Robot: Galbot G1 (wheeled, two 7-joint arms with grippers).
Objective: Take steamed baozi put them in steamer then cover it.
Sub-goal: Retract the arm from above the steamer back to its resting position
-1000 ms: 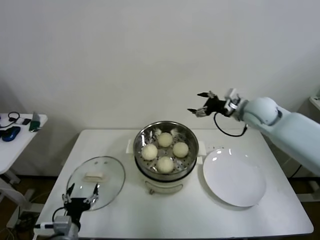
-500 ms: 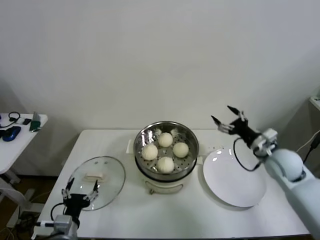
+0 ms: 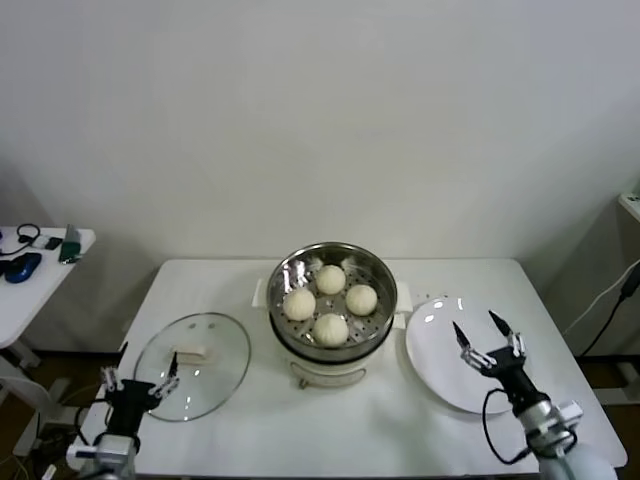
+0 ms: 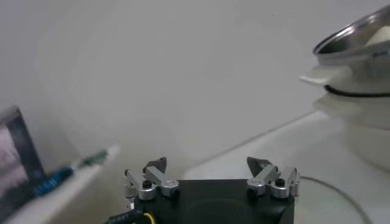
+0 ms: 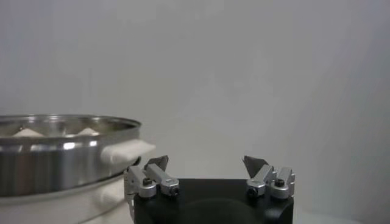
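Four baozi [image 3: 330,300] in steamer [image 3: 332,262] | cover [image 3: 192,365] just beyond spread left fingers [image 3: 168,384] | right fingers [image 3: 497,324] apart, likely over plate [image 3: 440,345]

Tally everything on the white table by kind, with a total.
Steamed baozi, all in the steamer: 4
Steamer: 1
Cover, lying on the table left of the steamer: 1
Plate, bare: 1
Total: 7
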